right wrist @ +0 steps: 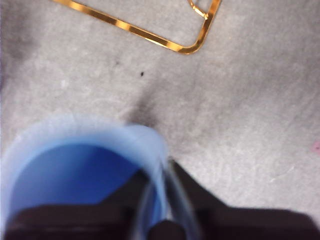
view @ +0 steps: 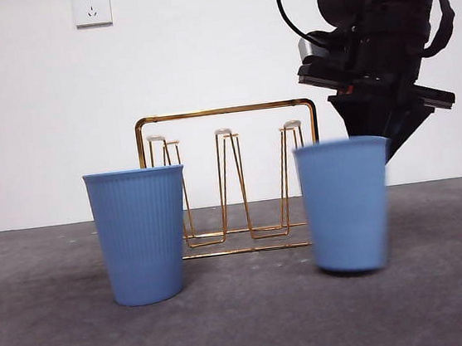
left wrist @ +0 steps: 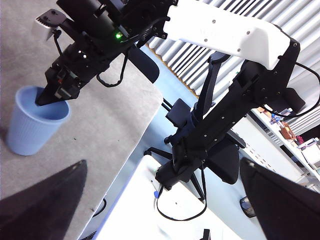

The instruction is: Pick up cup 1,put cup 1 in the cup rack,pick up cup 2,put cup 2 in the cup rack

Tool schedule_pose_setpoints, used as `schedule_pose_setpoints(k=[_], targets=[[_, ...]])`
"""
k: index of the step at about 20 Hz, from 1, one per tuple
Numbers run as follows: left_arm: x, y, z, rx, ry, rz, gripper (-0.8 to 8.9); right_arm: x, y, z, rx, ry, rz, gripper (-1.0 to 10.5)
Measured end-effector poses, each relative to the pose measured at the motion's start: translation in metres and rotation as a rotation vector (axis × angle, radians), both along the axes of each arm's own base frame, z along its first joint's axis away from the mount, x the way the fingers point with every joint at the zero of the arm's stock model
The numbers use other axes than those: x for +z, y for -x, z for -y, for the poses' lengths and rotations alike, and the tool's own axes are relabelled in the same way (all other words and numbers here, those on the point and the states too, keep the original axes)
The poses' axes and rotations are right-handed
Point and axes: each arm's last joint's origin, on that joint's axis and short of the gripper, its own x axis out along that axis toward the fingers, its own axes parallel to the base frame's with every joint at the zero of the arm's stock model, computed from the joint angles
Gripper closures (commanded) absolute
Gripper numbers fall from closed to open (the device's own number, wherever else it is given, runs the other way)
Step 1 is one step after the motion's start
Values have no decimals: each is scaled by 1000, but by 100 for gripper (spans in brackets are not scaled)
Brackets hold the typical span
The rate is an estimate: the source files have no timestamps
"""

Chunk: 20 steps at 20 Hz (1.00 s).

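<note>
Two ribbed blue cups stand on the grey table in front of the gold wire cup rack [view: 224, 111]. The left cup [view: 140, 233] stands free. The right cup [view: 346, 206] looks blurred; my right gripper [view: 382, 143] comes down from the upper right onto its far rim. The right wrist view shows that gripper [right wrist: 162, 170] shut on the cup's rim [right wrist: 65, 175], one jaw inside and one outside, with a corner of the rack's base [right wrist: 150, 37] beyond. My left gripper [left wrist: 162, 165] hangs open off the table's side, looking at the right gripper [left wrist: 52, 97] on the cup [left wrist: 30, 130].
The grey table [view: 249, 330] runs back to a white wall with a socket [view: 91, 7]. In the left wrist view the table's edge [left wrist: 145, 125] drops off towards a white surface [left wrist: 150, 210], office chairs and the arm's white link [left wrist: 225, 30].
</note>
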Motion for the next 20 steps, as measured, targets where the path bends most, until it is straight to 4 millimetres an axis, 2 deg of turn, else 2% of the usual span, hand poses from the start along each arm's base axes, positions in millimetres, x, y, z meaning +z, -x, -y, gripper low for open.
schedule_pose_setpoints(k=[6, 8, 10, 13, 15, 18, 20], targets=[[0, -1, 0, 5, 5, -23, 158, 0, 2, 1, 39, 13, -6, 959], [4, -2, 1, -5, 33, -8, 158, 11, 9, 4, 61, 10, 9, 959], [12, -5, 3, -19, 82, 32, 158, 46, 26, 10, 83, -63, 115, 959], [32, -8, 9, -32, 175, 125, 158, 118, 68, 25, 111, -243, 396, 959], [46, -8, 14, 0, 245, 196, 158, 166, 101, 38, 116, -385, 635, 959], [66, -4, 25, 98, 385, 301, 158, 236, 168, 66, 98, -598, 1038, 959], [76, -2, 38, 123, 493, 356, 158, 268, 204, 82, 104, -708, 1254, 959]])
